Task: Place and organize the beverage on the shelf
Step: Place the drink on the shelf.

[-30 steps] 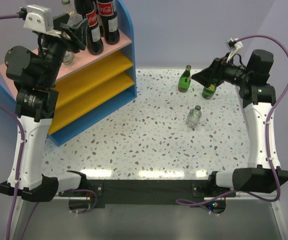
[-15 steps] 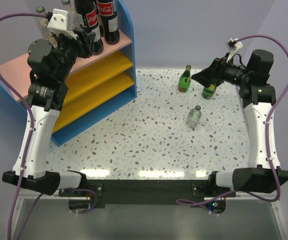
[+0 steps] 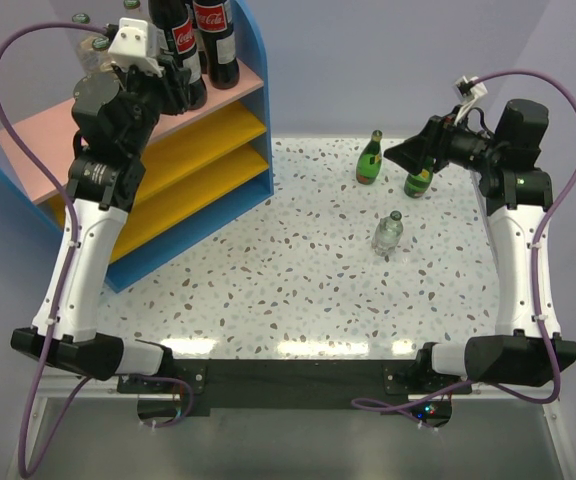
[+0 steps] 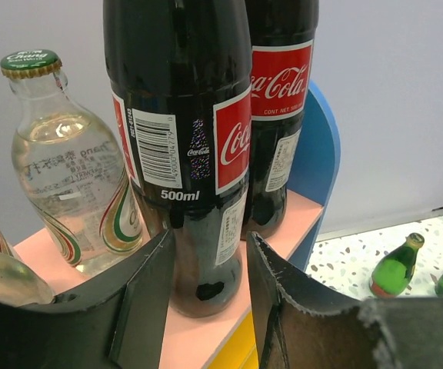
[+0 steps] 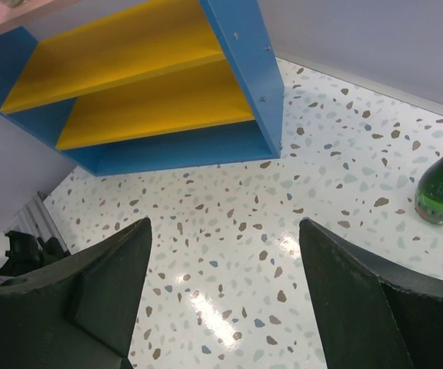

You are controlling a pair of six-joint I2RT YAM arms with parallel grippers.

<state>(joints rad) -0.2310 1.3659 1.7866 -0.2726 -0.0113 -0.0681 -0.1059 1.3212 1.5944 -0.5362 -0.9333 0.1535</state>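
A robot lab: speckled test table (image 3: 308, 290) against bare lilac walls (image 3: 388, 60).

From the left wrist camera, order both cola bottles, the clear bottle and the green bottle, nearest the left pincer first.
1. Front cola bottle, between the fingers of the left pincer.
2. Rear cola bottle, behind-right, and clear bottle, left: too close to call.
3. Green bottle, far right on the table.
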